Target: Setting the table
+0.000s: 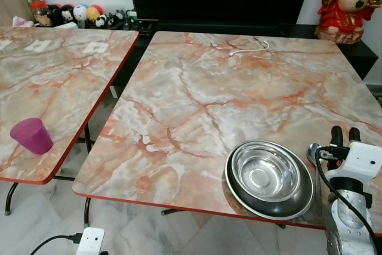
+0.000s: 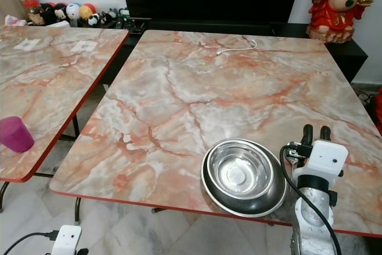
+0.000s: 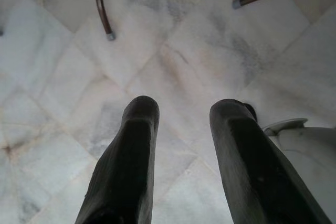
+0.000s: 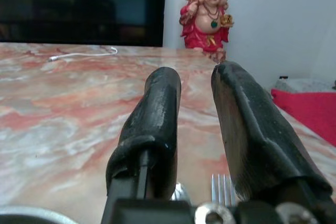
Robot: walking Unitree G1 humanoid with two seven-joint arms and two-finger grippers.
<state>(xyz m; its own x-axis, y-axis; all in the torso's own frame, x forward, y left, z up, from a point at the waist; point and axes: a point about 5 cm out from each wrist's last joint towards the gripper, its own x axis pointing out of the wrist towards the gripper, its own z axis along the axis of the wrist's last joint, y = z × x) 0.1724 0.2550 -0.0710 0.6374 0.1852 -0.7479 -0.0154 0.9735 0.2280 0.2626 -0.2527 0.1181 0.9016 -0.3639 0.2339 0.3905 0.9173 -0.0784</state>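
A steel bowl (image 1: pixel 265 174) sits nested in a wider steel dish (image 1: pixel 298 204) near the front right edge of the marble table (image 1: pixel 227 94). Just right of them lies a spoon (image 1: pixel 314 154), its handle pointing toward the table edge. My right gripper (image 1: pixel 345 134) hovers right beside the spoon, open with nothing between its fingers. In the right wrist view, the gripper (image 4: pixel 197 77) points across the table, and fork tines (image 4: pixel 223 188) show low between the fingers. My left gripper (image 3: pixel 184 108) hangs open over the floor. A purple cup (image 1: pixel 31 135) stands on the second table (image 1: pixel 65 76) to the left.
A white cable (image 1: pixel 250 47) lies at the main table's far edge. A red statue (image 1: pixel 349 4) stands at the back right beside a dark TV. A gap separates the two tables. The white camera on my left wrist hangs above the tiled floor.
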